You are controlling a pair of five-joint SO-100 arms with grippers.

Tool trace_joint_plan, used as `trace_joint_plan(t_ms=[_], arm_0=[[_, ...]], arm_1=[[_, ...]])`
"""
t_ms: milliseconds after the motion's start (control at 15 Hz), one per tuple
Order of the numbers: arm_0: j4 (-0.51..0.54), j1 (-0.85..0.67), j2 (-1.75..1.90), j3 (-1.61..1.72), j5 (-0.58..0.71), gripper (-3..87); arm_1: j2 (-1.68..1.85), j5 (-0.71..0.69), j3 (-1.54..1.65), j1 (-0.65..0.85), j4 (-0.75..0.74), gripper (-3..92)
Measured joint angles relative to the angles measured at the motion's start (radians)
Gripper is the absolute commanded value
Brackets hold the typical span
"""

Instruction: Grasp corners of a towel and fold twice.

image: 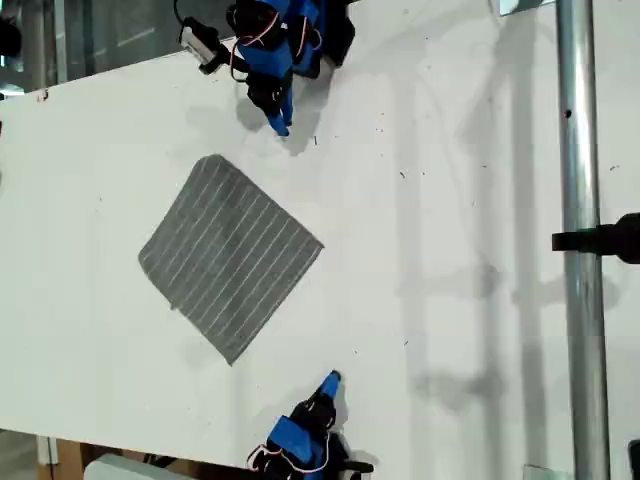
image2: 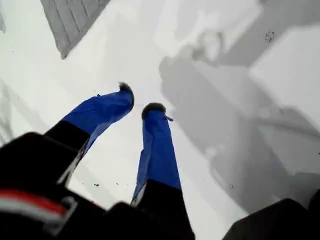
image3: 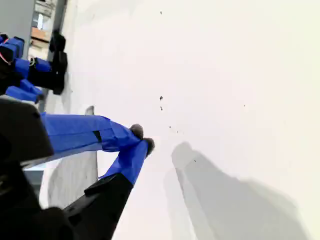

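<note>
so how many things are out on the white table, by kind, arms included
Thin grey cloth towel with white stripes: 1
Blue and black robot arms: 2, my first gripper and my second gripper
Total: 3

**Robot body.** My first gripper (image2: 137, 104): two blue fingers (image2: 157, 150) with dark rounded tips, mounted on a black housing (image2: 30, 165) that bears a red and white stripe. My second gripper (image3: 142, 138): the same blue fingers, dark tips and black base. In the exterior view, the top-edge arm (image: 275, 50) has blue shells, black joints, looping red and white cables and a pale grey block. The bottom-edge arm (image: 305, 435) matches it in blue and black, with thin cables.
</note>
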Motion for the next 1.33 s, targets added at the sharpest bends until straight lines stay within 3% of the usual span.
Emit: trace_joint_plan(t_ms=[67,200,333,1067,1333], arm_0=[[0.0,0.0,0.0,0.0,-0.009,-2.6],[0.0,-0.229,0.0,0.002,-0.311,-2.6],[0.0,-0.285,0.002,0.005,-0.446,-2.6],[0.0,-0.305,0.0,0.005,-0.453,-2.7],[0.0,-0.313,0.0,0.005,-0.48,-2.7]], arm_1=[[0.0,0.0,0.0,0.0,0.0,9.7],[0.0,0.0,0.0,-0.012,0.0,9.7],[0.0,0.0,0.0,-0.014,0.0,9.7],[0.0,-0.002,0.0,-0.014,0.0,9.7],[0.0,-0.005,0.0,0.084,0.0,7.6]])
